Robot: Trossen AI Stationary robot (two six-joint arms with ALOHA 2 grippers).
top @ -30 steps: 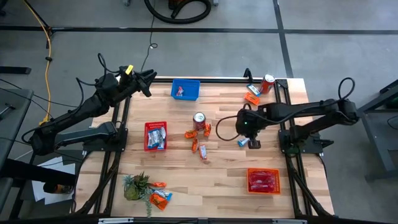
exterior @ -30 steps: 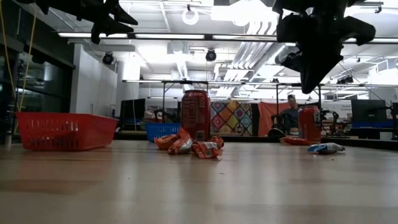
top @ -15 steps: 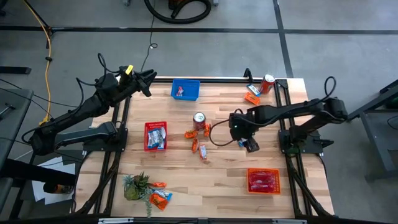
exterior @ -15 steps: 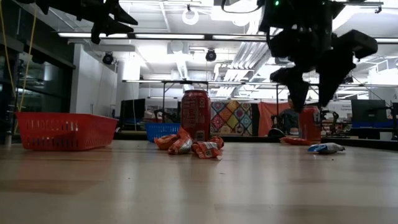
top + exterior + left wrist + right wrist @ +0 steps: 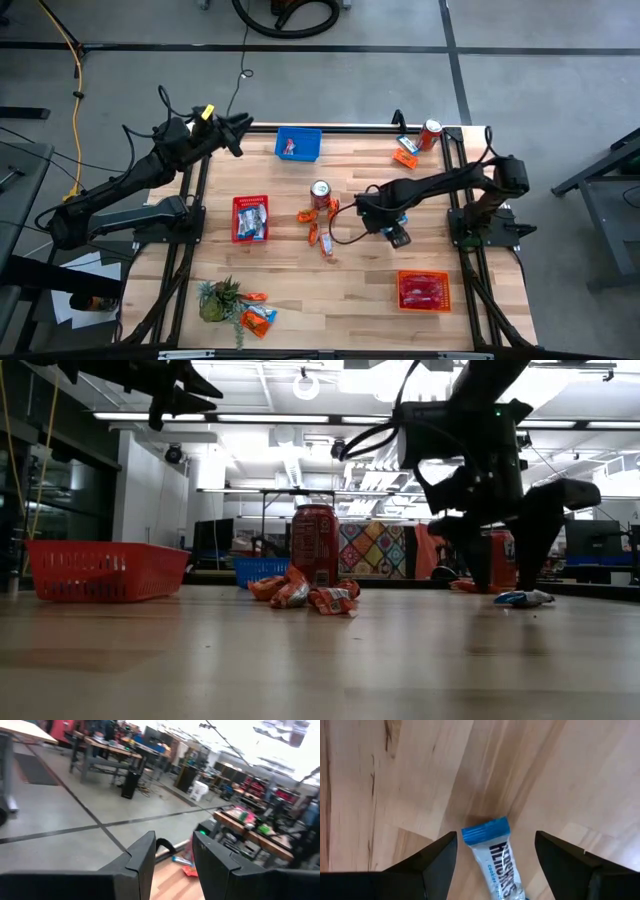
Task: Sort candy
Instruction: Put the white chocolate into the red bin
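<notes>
Because the right gripper (image 5: 495,870) hangs low over the table's right-middle with its fingers spread wide, the blue-and-white candy (image 5: 494,856) lies directly between them, flat on the wood. Its long axis runs along the gap rather than across it, so a straight descent and squeeze would likely catch its narrow width. The left gripper (image 5: 240,133) waits well apart at the table's far left corner, fingers slightly parted and empty, so the right arm is much nearer.

Grey concrete floor (image 5: 330,80) with dark seams surrounds the wooden surface (image 5: 350,275). Low view: ceiling strip lights (image 5: 270,417), a patterned quilt (image 5: 375,550) hanging behind.
</notes>
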